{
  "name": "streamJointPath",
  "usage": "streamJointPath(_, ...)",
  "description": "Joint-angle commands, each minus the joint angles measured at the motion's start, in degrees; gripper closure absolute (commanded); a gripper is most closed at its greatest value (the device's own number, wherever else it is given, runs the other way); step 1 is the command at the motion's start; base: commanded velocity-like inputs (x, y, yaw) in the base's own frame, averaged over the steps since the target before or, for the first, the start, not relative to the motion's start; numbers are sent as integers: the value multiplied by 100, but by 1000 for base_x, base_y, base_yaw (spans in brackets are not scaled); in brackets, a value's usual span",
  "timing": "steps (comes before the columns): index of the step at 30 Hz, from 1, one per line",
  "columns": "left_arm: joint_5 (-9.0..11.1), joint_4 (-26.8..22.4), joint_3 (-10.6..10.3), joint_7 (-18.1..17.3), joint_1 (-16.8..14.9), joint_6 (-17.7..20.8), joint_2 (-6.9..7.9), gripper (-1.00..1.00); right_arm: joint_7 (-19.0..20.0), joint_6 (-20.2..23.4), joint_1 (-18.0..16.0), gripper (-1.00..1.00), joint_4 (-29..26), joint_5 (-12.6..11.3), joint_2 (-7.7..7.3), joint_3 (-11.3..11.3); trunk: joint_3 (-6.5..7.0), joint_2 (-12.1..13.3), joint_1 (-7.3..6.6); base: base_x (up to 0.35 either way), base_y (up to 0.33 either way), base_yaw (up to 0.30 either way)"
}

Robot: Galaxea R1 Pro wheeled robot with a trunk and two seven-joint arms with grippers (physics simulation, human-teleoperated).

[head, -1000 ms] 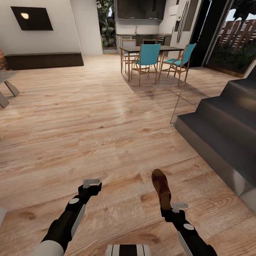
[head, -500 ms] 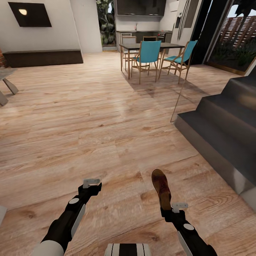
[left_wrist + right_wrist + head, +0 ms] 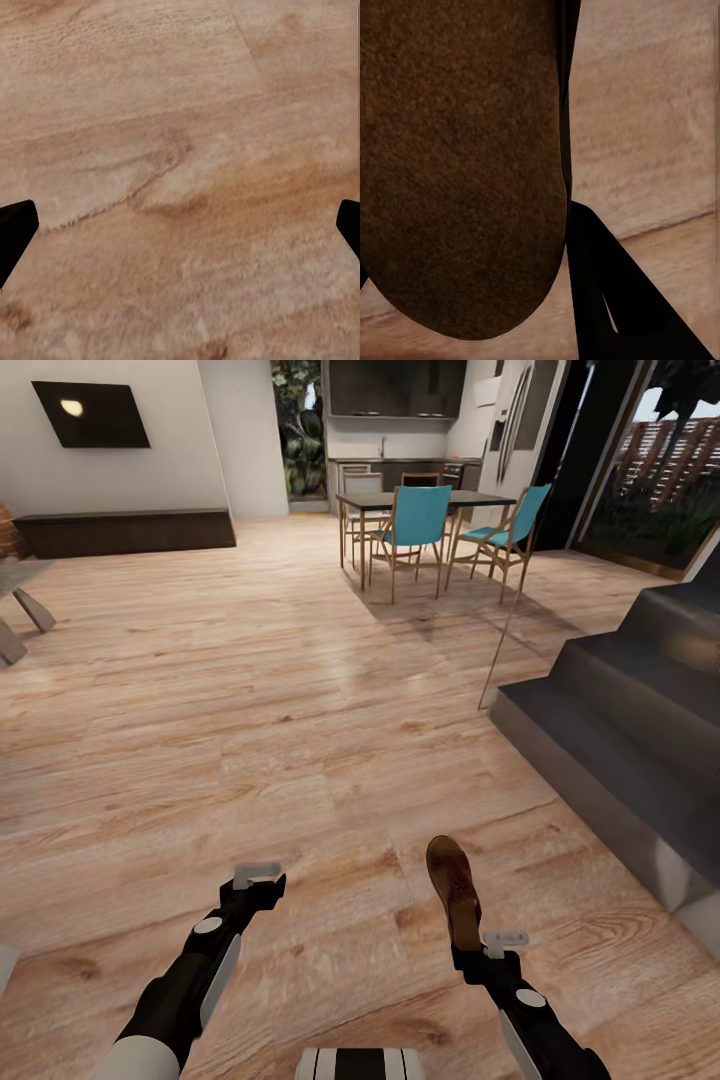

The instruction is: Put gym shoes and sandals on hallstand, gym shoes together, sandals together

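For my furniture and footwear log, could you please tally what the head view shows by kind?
Brown shoe, held in the right gripper: 1
Teal chairs: 2
Dining table: 1
Total: 4

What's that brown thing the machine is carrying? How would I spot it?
Start at the dark staircase on the right, then look down across the wood floor to the near edge. There the right tool holds a dark brown shoe pointing away, the one leathery brown thing over pale planks.

A shoe point(image 3: 452, 890) juts forward from the right gripper point(image 3: 470, 950) above the floor point(image 3: 300, 710); stairs point(image 3: 640, 730) right, dining table point(image 3: 425, 500) far.
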Motion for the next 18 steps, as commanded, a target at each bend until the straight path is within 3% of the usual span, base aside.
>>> streamJointPath(1,10,-10,8,3,-1,35,-3,-100,-8,15,0,100,-6,-22,3,1,19,0,-3,0,0,0)
streamJointPath(4,11,-10,8,4,-2,39,-3,-100,-10,15,0,100,-14,-20,16,7,85,4,-11,0,0,0)
streamJointPath(18,45,-10,13,-11,0,39,-3,-100,-3,8,0,100,-5,-27,28,6,319,526,-297,0,0,0)
